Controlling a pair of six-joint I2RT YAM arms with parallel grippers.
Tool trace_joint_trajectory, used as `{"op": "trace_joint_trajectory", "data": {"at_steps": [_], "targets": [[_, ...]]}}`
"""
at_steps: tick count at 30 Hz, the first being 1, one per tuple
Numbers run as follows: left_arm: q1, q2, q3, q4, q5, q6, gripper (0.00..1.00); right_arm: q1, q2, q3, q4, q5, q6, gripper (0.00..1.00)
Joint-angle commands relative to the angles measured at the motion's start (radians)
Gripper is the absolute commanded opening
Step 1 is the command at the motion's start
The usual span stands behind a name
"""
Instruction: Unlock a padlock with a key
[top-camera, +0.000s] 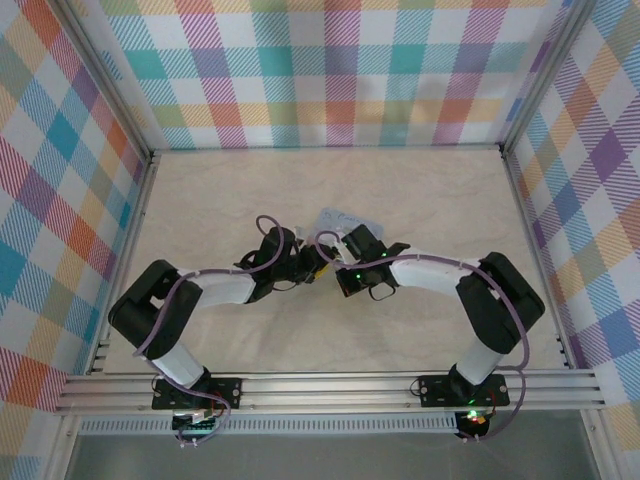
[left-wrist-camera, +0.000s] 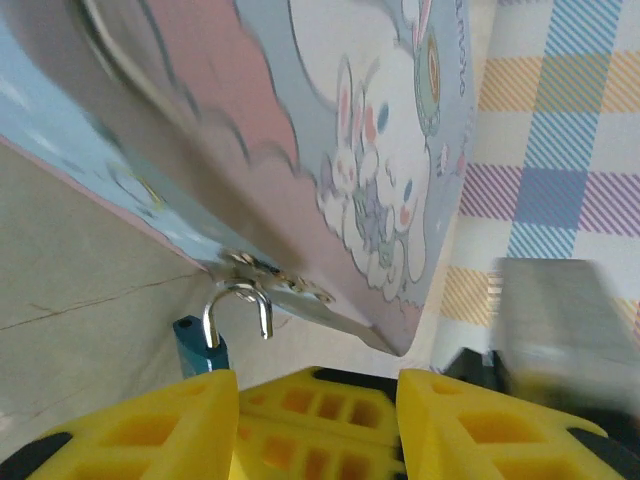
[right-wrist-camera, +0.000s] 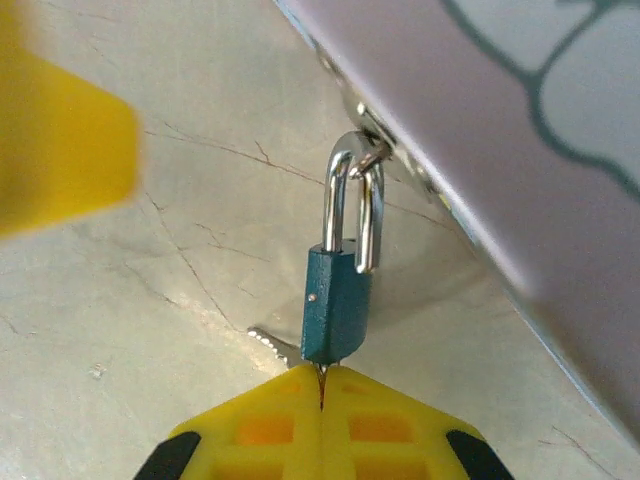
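Observation:
The small teal padlock (right-wrist-camera: 335, 305) hangs by its thin metal shackle (right-wrist-camera: 352, 200) from the hasp of the pale blue cartoon tin (right-wrist-camera: 520, 130). One shackle leg is out of the body. My right gripper (right-wrist-camera: 322, 385) is shut right under the padlock, and a thin sliver of the key (right-wrist-camera: 322, 369) runs from its tips into the padlock's bottom. A toothed bit of metal (right-wrist-camera: 268, 342) pokes out to the left. In the left wrist view the padlock (left-wrist-camera: 200, 350) sits just past my left gripper (left-wrist-camera: 310, 400), which is open around the other gripper's yellow fingers (left-wrist-camera: 315, 425).
The tin (top-camera: 345, 218) lies mid-table, just beyond both grippers (top-camera: 318, 262). A blurred yellow finger (right-wrist-camera: 60, 150) of the left gripper is at the upper left of the right wrist view. Plaid walls (top-camera: 330, 70) enclose the pale table (top-camera: 220, 200).

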Motion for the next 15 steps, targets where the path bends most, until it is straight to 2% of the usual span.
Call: {"op": "trace_joint_trajectory", "data": {"at_steps": [1, 10, 15], "targets": [[0.023, -0.07, -0.011, -0.074, -0.047, 0.061, 0.46, 0.006, -0.003, -0.019, 0.031, -0.027, 0.025, 0.0], [0.079, -0.143, 0.06, -0.243, -0.135, 0.184, 0.51, 0.006, -0.042, -0.036, 0.025, -0.004, -0.006, 0.0], [0.104, -0.127, 0.136, -0.315, -0.174, 0.27, 0.52, 0.005, -0.071, -0.054, 0.03, 0.03, -0.049, 0.0]]}}
